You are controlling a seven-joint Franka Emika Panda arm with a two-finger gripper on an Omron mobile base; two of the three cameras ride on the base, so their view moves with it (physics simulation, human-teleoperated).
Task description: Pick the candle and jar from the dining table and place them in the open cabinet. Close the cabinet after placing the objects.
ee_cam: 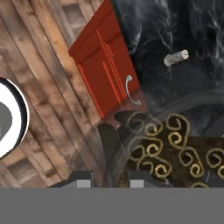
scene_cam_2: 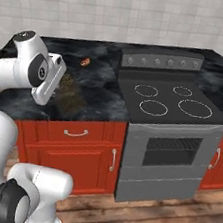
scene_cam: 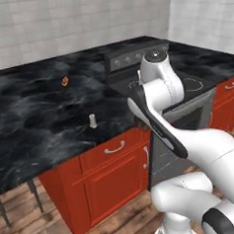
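Observation:
My gripper is shut on the jar, clear glass with dark olive-brown contents, which fills the lower right of the hand view. In the right base view the jar hangs off my hand just above the counter's front edge, left of the stove. The candle, a small pale stubby cylinder, stands upright on the black marble top above the red base cabinets. The candle is well apart from the jar. I cannot tell whether this slab is the dining table. The cabinet is out of view.
A tiny orange item lies farther back on the marble. The stove with its oven stands to the right. Red base cabinets run below the counter, and dark chair legs show under its left end. White tiled walls stand behind.

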